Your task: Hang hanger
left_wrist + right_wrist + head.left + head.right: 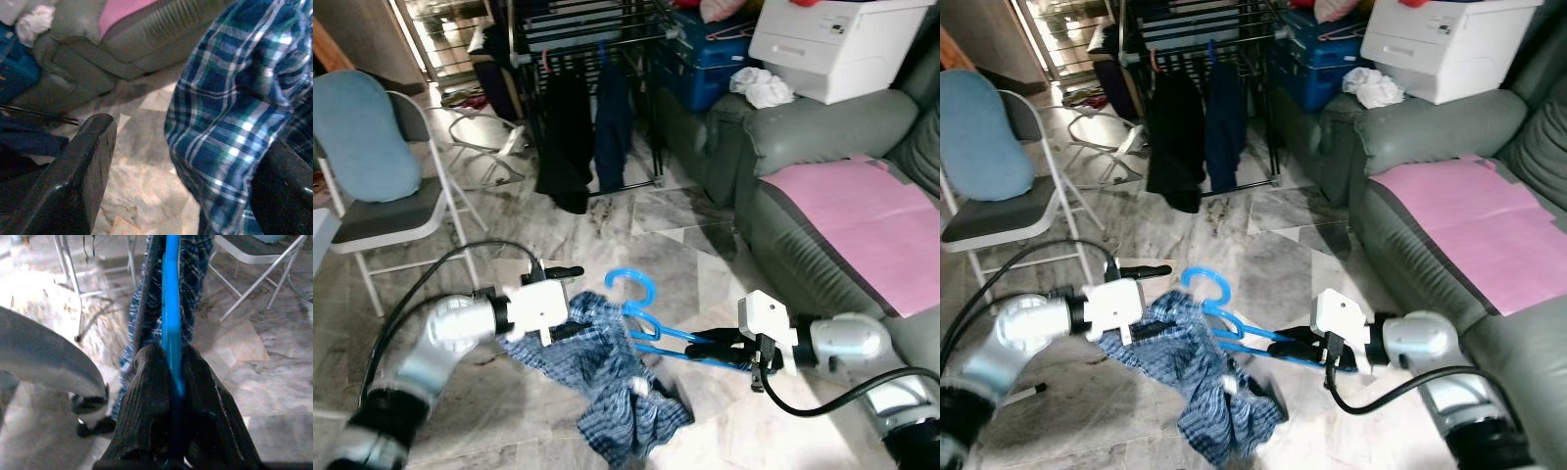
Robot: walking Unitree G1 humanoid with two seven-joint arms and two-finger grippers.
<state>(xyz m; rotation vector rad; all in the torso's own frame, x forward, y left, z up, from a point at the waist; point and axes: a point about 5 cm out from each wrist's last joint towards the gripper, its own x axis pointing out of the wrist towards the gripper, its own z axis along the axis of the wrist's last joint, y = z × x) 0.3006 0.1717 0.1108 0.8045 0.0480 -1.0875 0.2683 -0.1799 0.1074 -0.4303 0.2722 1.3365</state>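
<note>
Blue hanger [651,328] — hook up, bar toward right claw [703,348]

Hanger [651,328] looked like glossy blue plastic, shirt [607,372] soft plaid cloth. Floor [705,255] was polished marble-ish tile, sofa [822,137] matt grey leather-like, w/ textured black gripper fingers [146,421].

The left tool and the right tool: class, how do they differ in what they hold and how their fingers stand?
The left tool stands open with the plaid shirt draped by one finger, while the right tool is shut tight on the blue hanger. The left tool meets soft cloth; the right tool pinches a thin rigid bar. The left tool sits at the shirt's upper edge; the right tool grips the hanger's far end. Both hover high over the marble floor.
</note>
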